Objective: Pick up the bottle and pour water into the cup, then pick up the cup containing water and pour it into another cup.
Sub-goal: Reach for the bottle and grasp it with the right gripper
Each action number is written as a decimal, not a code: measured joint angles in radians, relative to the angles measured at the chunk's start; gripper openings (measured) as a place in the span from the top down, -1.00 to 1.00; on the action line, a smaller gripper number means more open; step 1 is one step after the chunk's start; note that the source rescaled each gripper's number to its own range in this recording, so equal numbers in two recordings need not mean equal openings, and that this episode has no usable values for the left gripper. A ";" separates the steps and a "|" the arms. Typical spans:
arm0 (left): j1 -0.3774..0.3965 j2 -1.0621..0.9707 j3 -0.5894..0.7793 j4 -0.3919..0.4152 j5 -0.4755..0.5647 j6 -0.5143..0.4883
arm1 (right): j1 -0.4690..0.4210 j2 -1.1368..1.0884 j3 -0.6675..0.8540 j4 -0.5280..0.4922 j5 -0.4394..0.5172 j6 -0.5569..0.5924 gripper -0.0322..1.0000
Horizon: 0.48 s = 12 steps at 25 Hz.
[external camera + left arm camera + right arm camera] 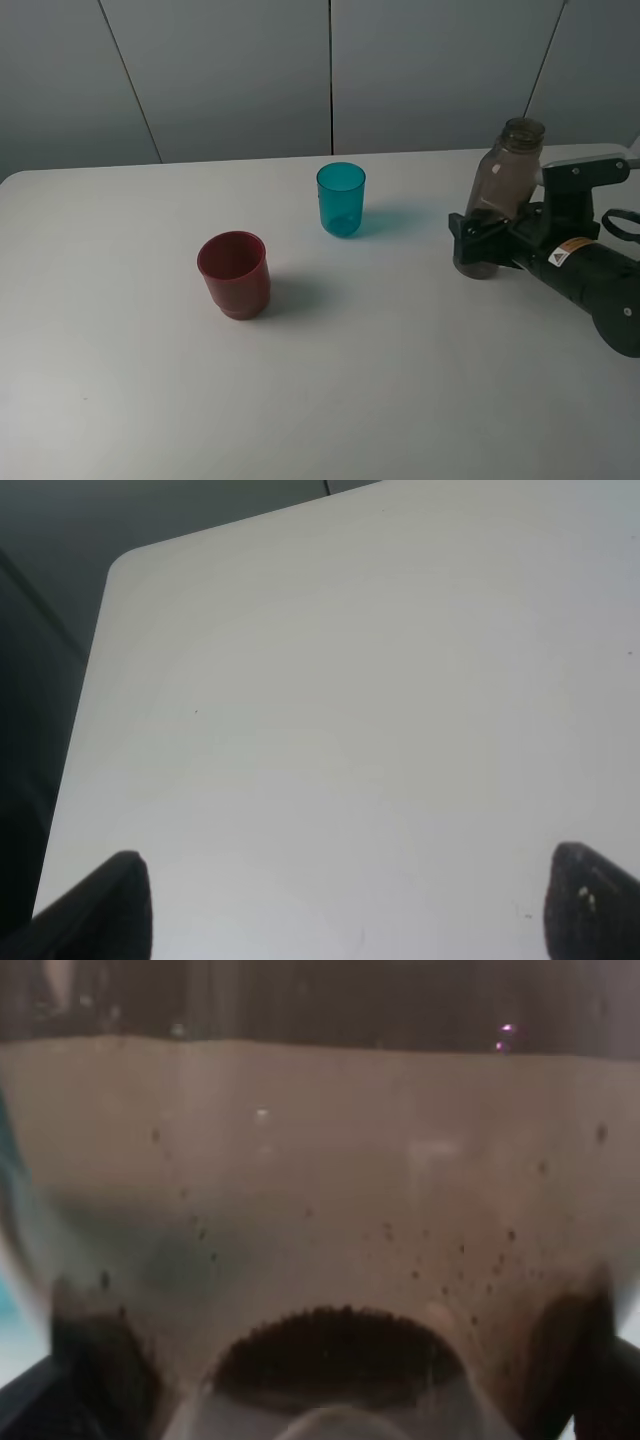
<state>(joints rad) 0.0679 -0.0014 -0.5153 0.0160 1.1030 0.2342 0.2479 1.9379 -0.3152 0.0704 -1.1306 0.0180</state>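
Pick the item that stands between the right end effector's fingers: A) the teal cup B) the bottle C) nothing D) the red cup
B: the right end effector straddles the lower part of the bottle, while the teal cup and red cup stand apart from it.

the left side and near edge of the table (120, 380) lie bare, and below the wide-spread left gripper (345, 915) there is only plain tabletop out to a rounded corner. the red cup (233, 275) stands left of the middle and the teal cup (341, 199) behind it to the right, well apart, with an open lane between them. the bottle (505, 180) stands far right with the jaws of the right gripper (478, 245) flanking its base and the arm blocking that side, and an open gap lies between bottle and teal cup.
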 joint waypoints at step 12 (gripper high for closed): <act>0.000 0.000 0.000 0.000 0.000 0.000 | 0.000 0.075 -0.017 0.018 -0.067 0.040 -1.00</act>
<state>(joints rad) 0.0679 -0.0014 -0.5153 0.0160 1.1030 0.2342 0.2479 2.0128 -0.3320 0.0886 -1.1972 0.0583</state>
